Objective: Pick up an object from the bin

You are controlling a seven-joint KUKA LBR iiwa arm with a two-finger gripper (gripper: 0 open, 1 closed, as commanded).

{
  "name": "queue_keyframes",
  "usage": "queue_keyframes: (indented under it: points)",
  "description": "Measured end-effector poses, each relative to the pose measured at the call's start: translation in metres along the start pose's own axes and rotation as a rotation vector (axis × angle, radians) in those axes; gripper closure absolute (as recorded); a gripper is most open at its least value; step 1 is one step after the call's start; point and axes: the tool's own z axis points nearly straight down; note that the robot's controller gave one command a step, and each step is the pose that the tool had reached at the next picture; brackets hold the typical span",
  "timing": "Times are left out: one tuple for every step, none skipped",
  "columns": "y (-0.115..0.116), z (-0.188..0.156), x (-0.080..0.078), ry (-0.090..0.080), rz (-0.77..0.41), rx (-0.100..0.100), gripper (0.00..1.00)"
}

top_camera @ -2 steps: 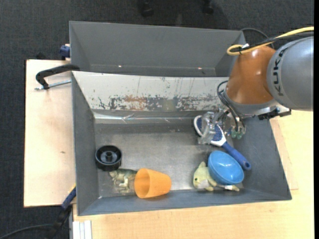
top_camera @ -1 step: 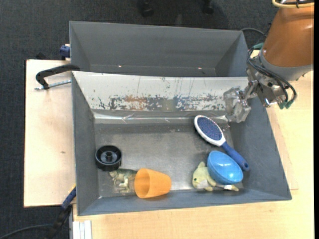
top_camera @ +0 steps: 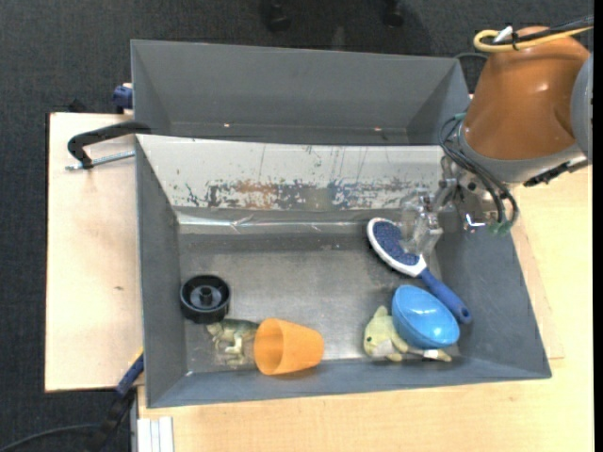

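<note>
My gripper (top_camera: pixel 421 226) hangs at the bin's right side, just above and to the right of a blue-and-white hairbrush (top_camera: pixel 397 247). The brush's bristled head lies close to the fingertips, and its blue handle (top_camera: pixel 447 298) runs down to the right. Nothing shows between the fingers. Below the brush rests a glossy blue oval thing (top_camera: pixel 425 315) lying on a pale yellow-green soft toy (top_camera: pixel 382 335).
Along the front wall lie an orange cup (top_camera: pixel 286 346) on its side, a small pale crumpled thing (top_camera: pixel 227 338) and a black round cap (top_camera: pixel 204 296). The arm with its orange cover stands over the bin's right rim.
</note>
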Motion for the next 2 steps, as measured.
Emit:
queue_keyframes:
  points:
    - [-0.001,-0.001,0.000,-0.003,0.001,0.001,0.00]
    - [0.014,-0.049,0.030,-0.010,0.017,0.002,0.00]
